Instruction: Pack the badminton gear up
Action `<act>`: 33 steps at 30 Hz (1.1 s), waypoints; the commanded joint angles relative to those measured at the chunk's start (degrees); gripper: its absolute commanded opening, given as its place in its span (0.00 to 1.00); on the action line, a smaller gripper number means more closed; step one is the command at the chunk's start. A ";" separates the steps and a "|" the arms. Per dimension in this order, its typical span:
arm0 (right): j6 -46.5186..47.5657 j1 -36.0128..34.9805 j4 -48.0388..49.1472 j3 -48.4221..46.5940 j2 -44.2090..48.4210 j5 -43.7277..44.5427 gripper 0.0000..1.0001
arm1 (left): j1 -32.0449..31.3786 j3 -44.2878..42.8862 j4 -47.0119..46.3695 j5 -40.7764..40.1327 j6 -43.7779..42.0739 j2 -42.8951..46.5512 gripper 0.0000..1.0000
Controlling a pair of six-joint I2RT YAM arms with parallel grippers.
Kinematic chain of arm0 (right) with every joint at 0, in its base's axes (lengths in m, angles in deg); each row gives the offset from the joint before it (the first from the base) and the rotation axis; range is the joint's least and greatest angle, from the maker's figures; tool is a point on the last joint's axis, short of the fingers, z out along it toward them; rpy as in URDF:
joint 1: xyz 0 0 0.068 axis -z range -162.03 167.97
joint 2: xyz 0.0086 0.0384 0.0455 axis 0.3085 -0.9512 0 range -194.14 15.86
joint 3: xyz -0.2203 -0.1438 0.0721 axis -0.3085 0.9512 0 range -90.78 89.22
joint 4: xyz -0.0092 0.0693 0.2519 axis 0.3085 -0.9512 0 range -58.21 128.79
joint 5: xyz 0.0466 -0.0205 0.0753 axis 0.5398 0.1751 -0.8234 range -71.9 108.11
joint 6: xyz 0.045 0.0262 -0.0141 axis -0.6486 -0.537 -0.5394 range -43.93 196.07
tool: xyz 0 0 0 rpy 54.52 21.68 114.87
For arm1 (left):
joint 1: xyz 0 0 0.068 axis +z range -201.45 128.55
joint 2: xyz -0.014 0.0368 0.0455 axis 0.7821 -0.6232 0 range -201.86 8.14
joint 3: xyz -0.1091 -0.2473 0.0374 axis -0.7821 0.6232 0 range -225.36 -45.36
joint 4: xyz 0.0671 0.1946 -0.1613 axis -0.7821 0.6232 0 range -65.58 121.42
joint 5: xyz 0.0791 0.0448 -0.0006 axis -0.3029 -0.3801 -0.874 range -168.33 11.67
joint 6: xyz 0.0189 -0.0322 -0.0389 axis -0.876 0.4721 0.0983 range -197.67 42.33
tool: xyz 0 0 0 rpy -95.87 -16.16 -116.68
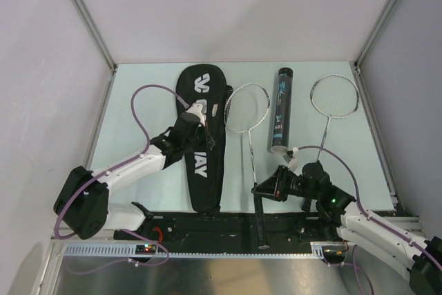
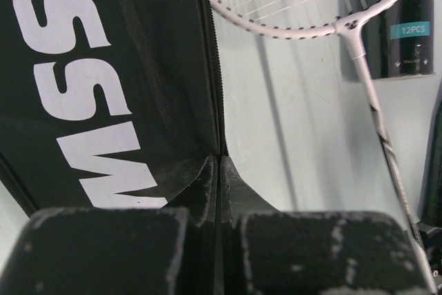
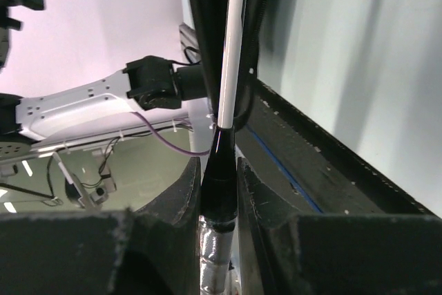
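The black white-lettered racket bag (image 1: 204, 150) lies lengthwise left of centre. My left gripper (image 1: 199, 111) is shut on the bag's right zipper edge; in the left wrist view the fingertips (image 2: 207, 177) pinch that edge (image 2: 222, 144) of the bag (image 2: 103, 88). One silver racket (image 1: 246, 108) lies right of the bag. My right gripper (image 1: 258, 189) is shut on it at the black cone above its handle (image 3: 221, 170). The second racket (image 1: 335, 94) lies at the far right. The black tube (image 1: 281, 110) lies between them. A small white cable clip on my right arm shows at the tube's near end.
A black rail (image 1: 228, 226) runs along the table's near edge, and the held racket's handle (image 1: 260, 226) lies across it. Metal frame posts (image 1: 86, 18) and grey walls close in the left, right and back. The left arm (image 3: 90, 101) shows in the right wrist view.
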State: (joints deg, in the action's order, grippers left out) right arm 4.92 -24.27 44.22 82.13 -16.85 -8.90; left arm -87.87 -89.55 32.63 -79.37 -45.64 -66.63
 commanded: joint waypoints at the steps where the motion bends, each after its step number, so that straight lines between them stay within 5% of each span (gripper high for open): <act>1: -2.04 -0.73 10.15 -0.53 1.05 -2.77 0.00 | 0.57 1.92 -5.59 0.57 -0.39 2.43 0.00; 14: -3.54 -1.80 3.96 -1.23 6.20 -0.23 0.00 | 1.19 2.78 -7.28 1.52 -0.23 3.54 0.00; 33: -3.10 -3.25 16.45 -4.43 -8.79 -9.03 0.00 | 1.29 6.27 -12.77 12.13 -0.72 5.40 0.00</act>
State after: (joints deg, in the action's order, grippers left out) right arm 0.70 -27.09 52.73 82.07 -22.56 -14.12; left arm -86.85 -84.00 25.29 -72.86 -45.75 -62.84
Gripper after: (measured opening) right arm 0.221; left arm 0.006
